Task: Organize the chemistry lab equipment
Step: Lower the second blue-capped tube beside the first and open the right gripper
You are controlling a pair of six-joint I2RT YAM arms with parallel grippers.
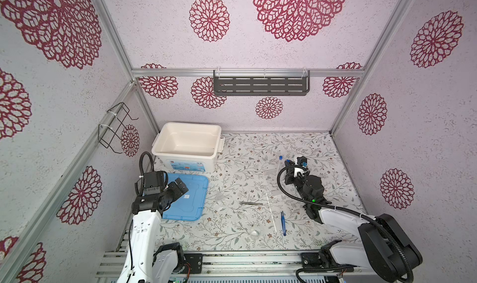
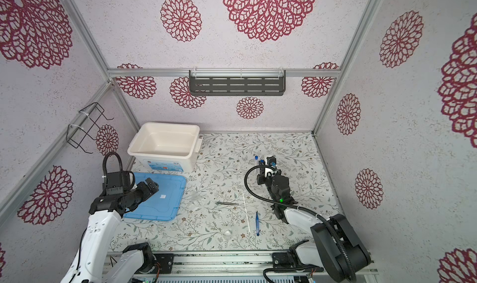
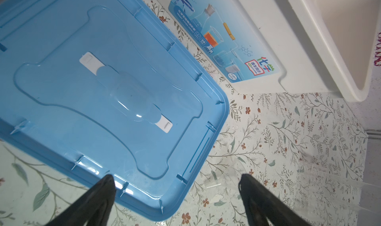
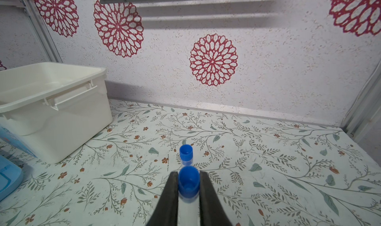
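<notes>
Nearest the robot's base, a small clear glass dish [image 1: 254,233] is seen on the floral table [image 1: 227,243]. Blue plastic tweezers [image 1: 283,223] are laid to its right, and a thin white rod [image 1: 271,212] runs between the two. A little further in, grey metal tweezers [image 1: 250,203] are found with their tip near the rod.

To the left, a blue lid [image 1: 185,204] is laid flat on the table. The left gripper [image 3: 176,177] is held over the lid's right-hand part, its fingers [image 3: 107,185] spread fully apart with nothing between them. Faint clear glassware [image 3: 233,173] is made out on the table just beside the lid.

Further back on the right, the right gripper [image 4: 188,173] is closed narrowly on the blue-capped end of a clear test tube [image 4: 188,182]. Whether this tube is raised off the table cannot be told. A second blue-capped test tube [image 4: 186,153] is seen standing on the table just beyond it.

Farthest back on the left, an open white box [image 1: 160,150] is set just behind the lid.
</notes>
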